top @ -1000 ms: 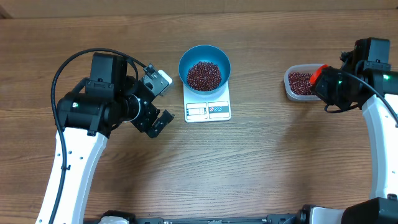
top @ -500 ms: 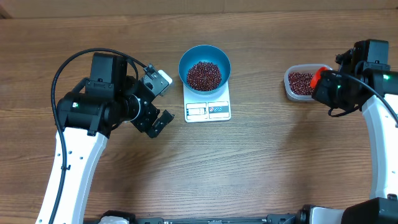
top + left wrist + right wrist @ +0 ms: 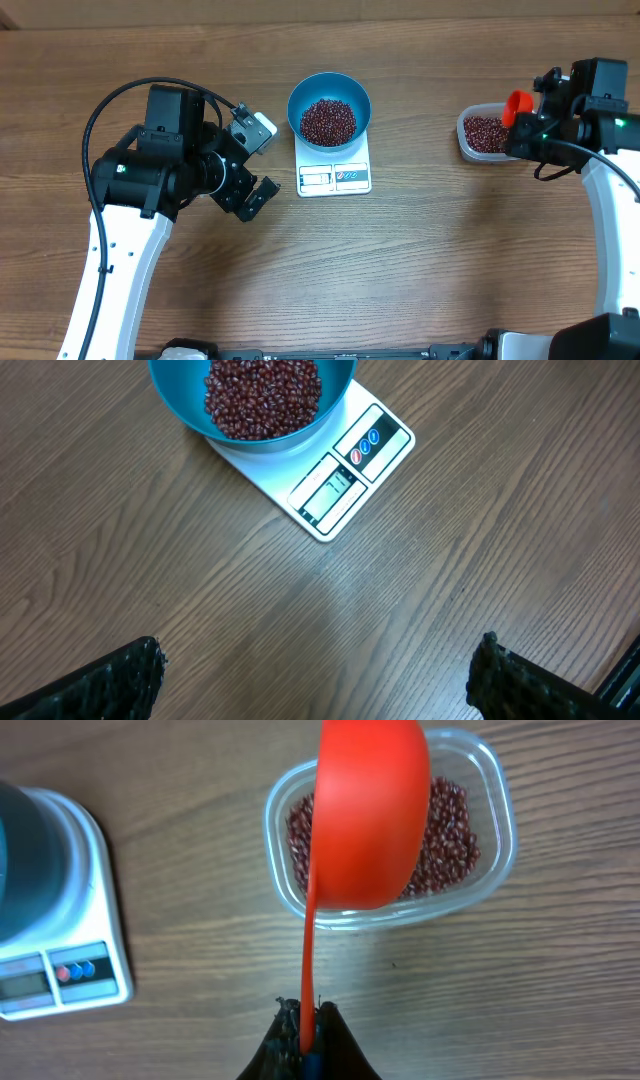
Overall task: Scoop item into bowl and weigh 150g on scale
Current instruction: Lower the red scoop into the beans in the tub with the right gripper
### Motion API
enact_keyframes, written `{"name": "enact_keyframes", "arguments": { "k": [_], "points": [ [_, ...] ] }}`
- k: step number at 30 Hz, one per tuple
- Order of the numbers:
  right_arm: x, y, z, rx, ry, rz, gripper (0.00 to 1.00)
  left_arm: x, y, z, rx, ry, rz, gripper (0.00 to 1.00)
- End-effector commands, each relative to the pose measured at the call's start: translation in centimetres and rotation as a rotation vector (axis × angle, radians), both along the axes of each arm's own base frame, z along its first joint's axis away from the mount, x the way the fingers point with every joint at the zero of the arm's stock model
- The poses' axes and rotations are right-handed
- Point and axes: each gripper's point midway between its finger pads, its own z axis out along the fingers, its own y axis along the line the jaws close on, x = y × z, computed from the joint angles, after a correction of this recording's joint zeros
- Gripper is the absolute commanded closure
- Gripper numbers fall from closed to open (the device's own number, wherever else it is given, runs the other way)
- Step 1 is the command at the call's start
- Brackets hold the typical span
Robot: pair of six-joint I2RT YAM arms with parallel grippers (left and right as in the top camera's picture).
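The blue bowl (image 3: 329, 84) stands on the white scale (image 3: 334, 177) at the table's middle back and holds a heap of red-brown beans (image 3: 328, 121). My left gripper (image 3: 264, 162) stays open to the left of the scale, its jaws wide over bare wood (image 3: 315, 660). In the left wrist view the bowl (image 3: 335, 410) and scale (image 3: 345, 480) lie ahead. My right gripper (image 3: 308, 1020) is shut on the thin handle of an orange-red scoop (image 3: 370, 815). The scoop's cup (image 3: 517, 104) hangs over a clear tub (image 3: 466, 143). What is inside the cup does not show.
The clear plastic tub (image 3: 495, 870) at the right holds more beans (image 3: 452, 838). The scale's display end (image 3: 65, 970) shows at the left of the right wrist view. A black cable loops over the left arm (image 3: 130, 180).
The right gripper has swung the scoop slightly toward the table's far side, so its cup now shows more fully at the tub's right end. The left arm has not moved.
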Motion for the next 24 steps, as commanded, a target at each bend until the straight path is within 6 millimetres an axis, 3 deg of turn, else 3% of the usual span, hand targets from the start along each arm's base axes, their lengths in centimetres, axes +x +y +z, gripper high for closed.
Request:
{"name": "enact_keyframes", "arguments": {
  "k": [1, 9, 19, 24],
  "points": [
    [0.0, -0.8, -1.5, -0.054, 0.047, 0.037, 0.96, 0.2, -0.3, 0.4, -0.005, -0.013, -0.026, 0.0],
    [-0.3, -1.3, -3.3, -0.065, 0.138, 0.021, 0.97, 0.2, -0.3, 0.4, -0.005, -0.013, -0.026, 0.0],
    [0.4, -1.7, -0.7, -0.058, 0.212, -0.003, 0.97, 0.2, -0.3, 0.4, -0.005, -0.013, -0.026, 0.0],
    [0.6, -3.3, -2.9, -0.128, 0.313, -0.024, 0.96, 0.2, -0.3, 0.4, -0.005, -0.013, -0.026, 0.0]
  ]
}}
